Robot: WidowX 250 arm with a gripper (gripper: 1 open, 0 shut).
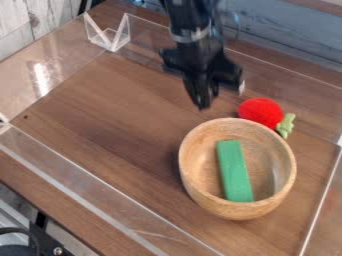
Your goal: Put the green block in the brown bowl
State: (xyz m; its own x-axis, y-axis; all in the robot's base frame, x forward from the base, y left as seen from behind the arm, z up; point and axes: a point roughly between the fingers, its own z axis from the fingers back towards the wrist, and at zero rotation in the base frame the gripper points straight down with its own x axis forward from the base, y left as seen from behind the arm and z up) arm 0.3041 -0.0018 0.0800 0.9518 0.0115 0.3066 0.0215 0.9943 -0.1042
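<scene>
Block (234, 171), green: one, flat and elongated, plain-surfaced; lies inside the brown bowl, lengthwise from the upper middle toward the near wall. Bowl (191, 172), brown: one, round, wooden, thick-rimmed; upright on the wooden table (94, 130). Toy (261, 111), red and round, with a green part; just beside the bowl's far rim. Gripper (202, 104), dark, slightly blurred: above the table, beyond the bowl, apart from the block; fingers pressed together. Clear angular object (110, 34): one, toward the far left of the view.

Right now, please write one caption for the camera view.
Green block inside the brown bowl, red toy behind, robot tool above the wooden table.
</scene>
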